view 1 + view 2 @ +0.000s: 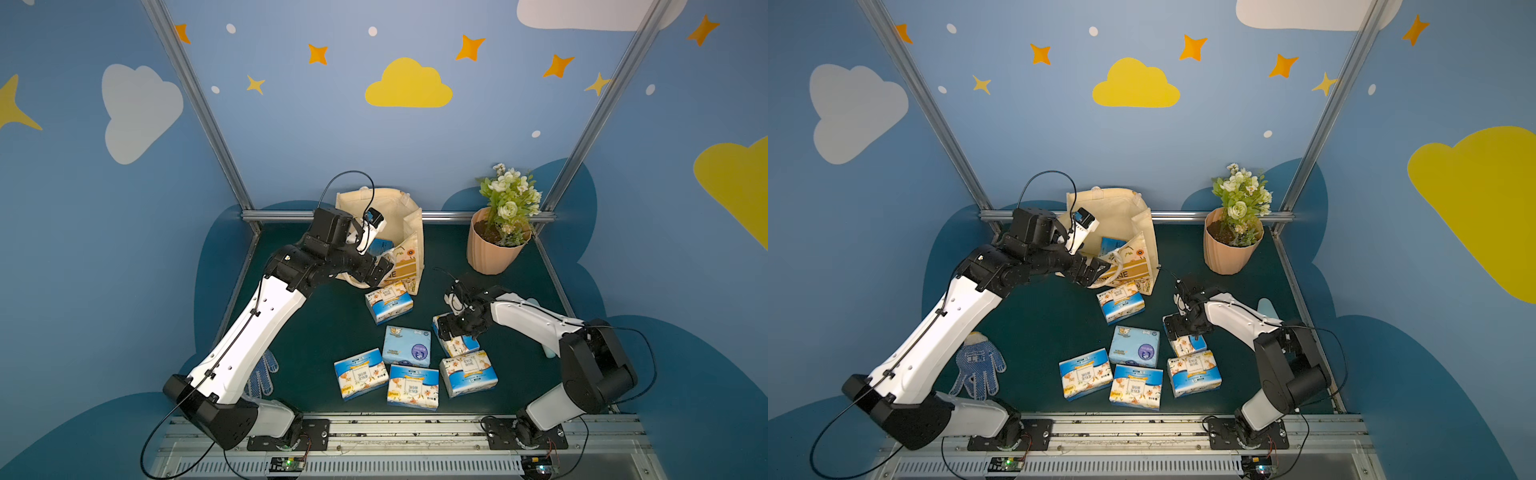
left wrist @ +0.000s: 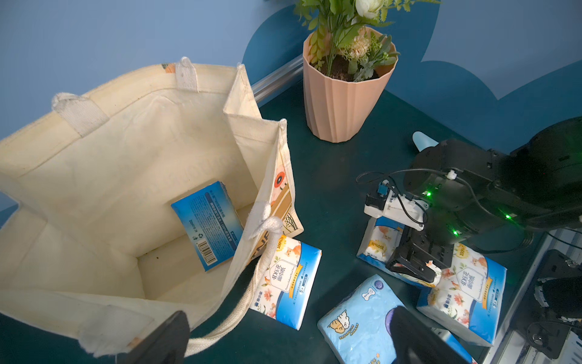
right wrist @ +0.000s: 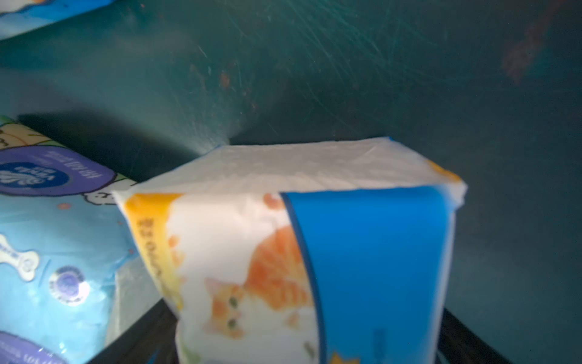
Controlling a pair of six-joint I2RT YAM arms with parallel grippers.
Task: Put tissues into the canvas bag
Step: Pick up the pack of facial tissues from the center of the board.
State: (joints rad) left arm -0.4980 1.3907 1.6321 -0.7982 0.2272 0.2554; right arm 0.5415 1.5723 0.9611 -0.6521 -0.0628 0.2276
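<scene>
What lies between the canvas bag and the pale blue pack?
A floral tissue pack, next to the canvas bag, shown in both top views.

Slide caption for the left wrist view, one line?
Canvas bag stands open, one tissue pack inside; right hand straddles another pack outside it.

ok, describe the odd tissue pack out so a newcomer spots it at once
Find the canvas bag at the back of the dark green table. Six tissue packs lie in front of it. The pale blue pack sits mid-cluster: only it has a round purple emblem, no orange flowers.
</scene>
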